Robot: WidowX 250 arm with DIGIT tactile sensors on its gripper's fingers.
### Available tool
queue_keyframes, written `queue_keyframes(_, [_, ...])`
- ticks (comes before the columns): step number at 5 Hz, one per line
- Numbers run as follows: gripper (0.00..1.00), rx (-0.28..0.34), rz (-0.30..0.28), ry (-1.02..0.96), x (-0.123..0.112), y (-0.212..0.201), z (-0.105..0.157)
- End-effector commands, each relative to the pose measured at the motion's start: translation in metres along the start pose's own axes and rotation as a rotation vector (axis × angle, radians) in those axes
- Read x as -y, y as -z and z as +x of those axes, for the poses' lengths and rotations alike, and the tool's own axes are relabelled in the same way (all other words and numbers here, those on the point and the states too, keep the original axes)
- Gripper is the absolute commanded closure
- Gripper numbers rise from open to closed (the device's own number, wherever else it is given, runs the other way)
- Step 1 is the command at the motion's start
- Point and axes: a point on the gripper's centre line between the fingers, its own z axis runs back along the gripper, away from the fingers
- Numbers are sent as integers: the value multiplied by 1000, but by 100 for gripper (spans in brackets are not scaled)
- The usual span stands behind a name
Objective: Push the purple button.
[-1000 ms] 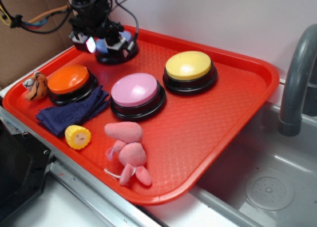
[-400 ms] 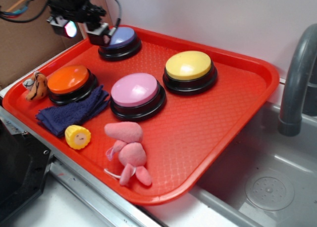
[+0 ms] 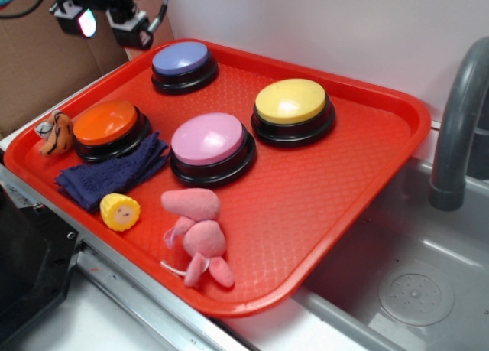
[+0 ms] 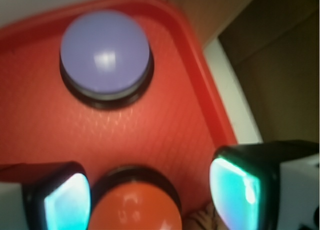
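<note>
- The periwinkle-purple dome button on a black base [image 3: 180,59] sits at the far left corner of the textured red plastic tray [image 3: 328,198], its top bare and untouched, so a press can come straight down.
- The black robot gripper [image 3: 103,24] hangs above and to the left of that button, over the tray's rim, clear of everything. Its fingers [image 4: 240,187] stand spread apart and grip nothing; a push needs no grasp.
- Nearer lie the orange dome button [image 3: 105,122], the pink-lilac dome button [image 3: 208,139] and the yellow dome button [image 3: 291,101], each well apart, so one can be pressed alone.
- The tray rests on the counter beside a grey metal sink [image 3: 412,290], one corner overhanging the basin.
</note>
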Motion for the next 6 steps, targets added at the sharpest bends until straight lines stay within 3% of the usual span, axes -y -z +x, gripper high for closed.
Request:
queue_keyframes(1, [0,60,-7,12,2,-18,7])
queue_keyframes(3, [0,38,-61,-10,4,-22,-1])
queue_keyframes(6, [0,70,-67,37,14,-35,-30])
